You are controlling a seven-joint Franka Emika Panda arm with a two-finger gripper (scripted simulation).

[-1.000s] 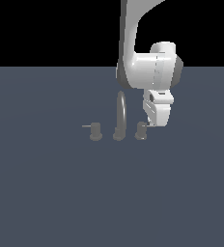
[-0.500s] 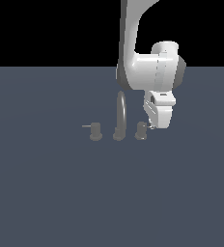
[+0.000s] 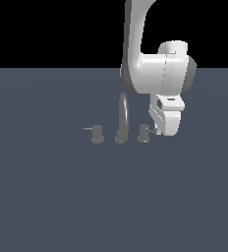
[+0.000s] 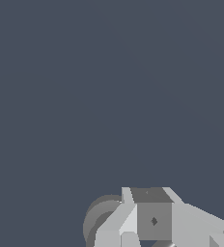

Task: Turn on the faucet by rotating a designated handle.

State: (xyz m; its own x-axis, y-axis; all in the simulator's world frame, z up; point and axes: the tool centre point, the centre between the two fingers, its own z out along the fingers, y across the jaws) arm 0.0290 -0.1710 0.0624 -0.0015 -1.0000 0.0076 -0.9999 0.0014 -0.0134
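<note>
Three faucet [image 3: 122,120] pieces sit in a row mid-floor: knob on the exterior view's left [image 3: 97,134], tall arched spout [image 3: 123,114] in the centre, handle [image 3: 143,133] on the exterior view's right. Gripper [image 3: 157,131] is low, just beside the handle on its right, at the lever rod. Fingers' spread: can't tell, hidden by the hand body. Wrist view: handle [image 4: 102,219] close behind a pale finger [image 4: 128,222]. Dark grey floor [image 3: 62,197] all round.

Faucet [image 3: 120,123]: glossy grey metal. Arm [image 3: 157,74]: smooth white plastic-like shell. Floor [image 3: 62,197]: flat matt slate-blue.
</note>
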